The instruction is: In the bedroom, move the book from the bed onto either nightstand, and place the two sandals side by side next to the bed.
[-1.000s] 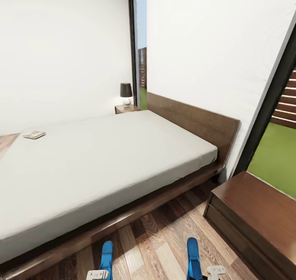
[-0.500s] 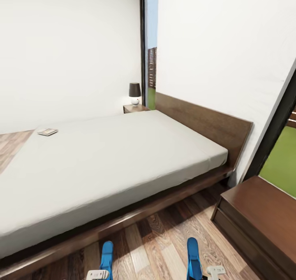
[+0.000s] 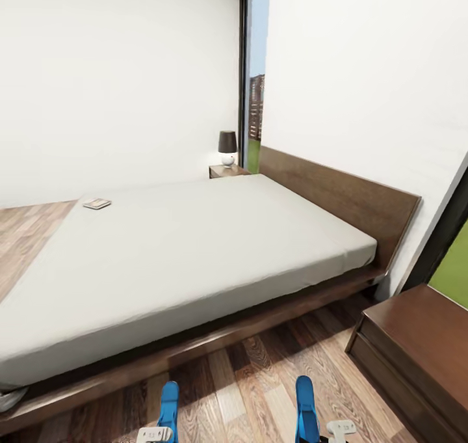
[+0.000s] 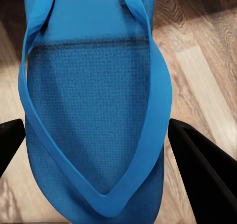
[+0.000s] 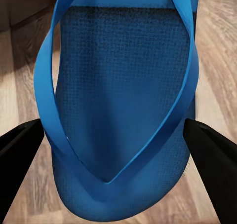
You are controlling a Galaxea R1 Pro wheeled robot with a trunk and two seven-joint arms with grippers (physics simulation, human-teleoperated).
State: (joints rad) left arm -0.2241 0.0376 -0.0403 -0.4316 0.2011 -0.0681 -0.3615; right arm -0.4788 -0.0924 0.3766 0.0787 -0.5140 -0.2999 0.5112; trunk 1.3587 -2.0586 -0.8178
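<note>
So the bedroom's wood floor [image 3: 273,391] and white walls are taking up most of the head view, with a tall black-framed window [image 3: 255,79] sitting in the far corner. The bed [image 3: 195,248] is stretching across the middle, pale grey mattress on a dark base, headboard [image 3: 344,196] running along the right wall. One nightstand [image 3: 416,345] is sitting near the right edge, just beside the head of the bed, and the other nightstand [image 3: 229,170] is way over at the far corner with a small dark-shaded lamp [image 3: 227,147] standing on it. The book [image 3: 97,203] is lying flat on the mattress near its far left corner, well apart from both nightstands.

Down at the bottom edge, the left gripper [image 4: 98,140] is carrying one sandal [image 4: 94,110], its black fingers [image 4: 202,169] sitting right at either side of the sole. The right gripper [image 5: 118,150] is doing the same with the other sandal [image 5: 123,105]. Both sandals are hanging over the floor, apart from each other, near the bed's side.
</note>
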